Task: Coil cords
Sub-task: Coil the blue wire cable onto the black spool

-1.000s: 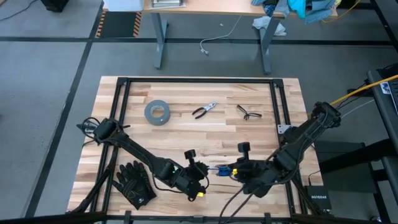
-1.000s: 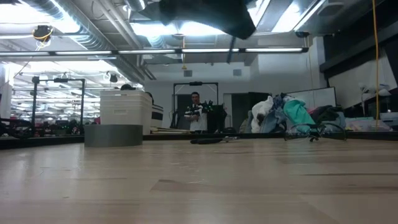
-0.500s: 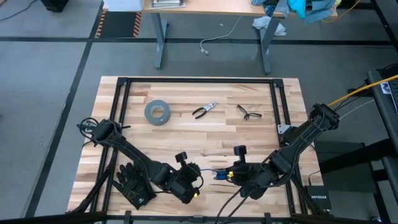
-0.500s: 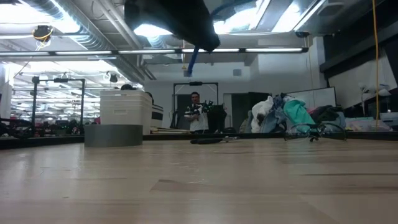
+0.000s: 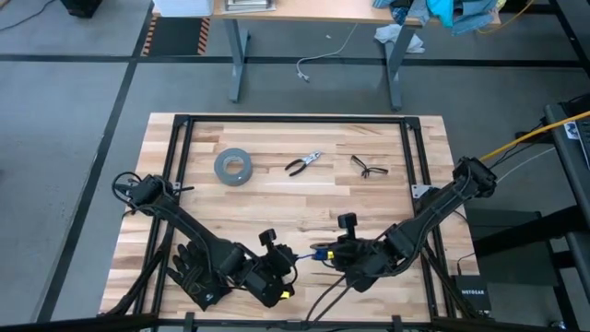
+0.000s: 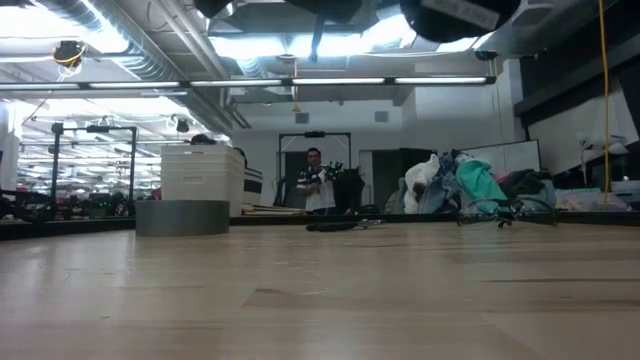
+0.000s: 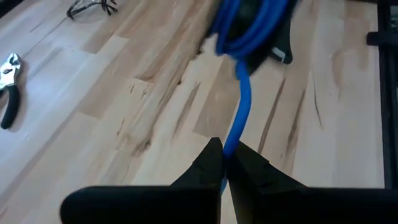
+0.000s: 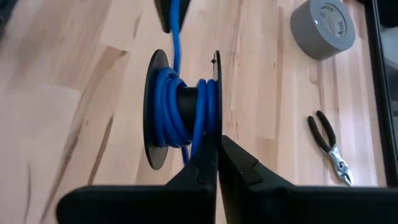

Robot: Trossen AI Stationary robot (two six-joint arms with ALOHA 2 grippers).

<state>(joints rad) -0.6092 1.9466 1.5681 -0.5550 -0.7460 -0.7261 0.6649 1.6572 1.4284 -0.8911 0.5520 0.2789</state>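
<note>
A black spool [image 8: 180, 109] carries the wound bright blue cord [image 8: 166, 106]; it hangs above the table's near middle [image 5: 320, 253]. One strand of the cord [image 7: 239, 109] runs from the spool to my left gripper [image 7: 225, 152], which is shut on it just left of the spool [image 5: 288, 261]. Just right of the spool, my right gripper [image 5: 334, 257] is shut on it, as its wrist view [image 8: 218, 146] shows. In the low view only dark shapes of the arms show at the top edge. My left gripper pinches the free blue strand [image 7: 231, 142] between its two fingertips, which lie roughly along it and slant down. The strand runs straight from the fingers to the spool, clear of the table. My right gripper pinches the rim of one spool flange [image 8: 216, 127] between its two fingers, slanting down from the table's right. The spool is lifted clear, its axis roughly level.
A grey tape roll [image 5: 233, 167], pliers [image 5: 302, 164] and glasses [image 5: 369, 167] lie toward the far side. Black gloves [image 5: 198, 272] lie at the near left beside my left arm. A black frame [image 5: 295, 120] borders the tabletop.
Both grippers have moved toward the table's left edge with the spool and cord between them, the left one also toward the near edge. My left wrist has rolled. Both stay shut.
</note>
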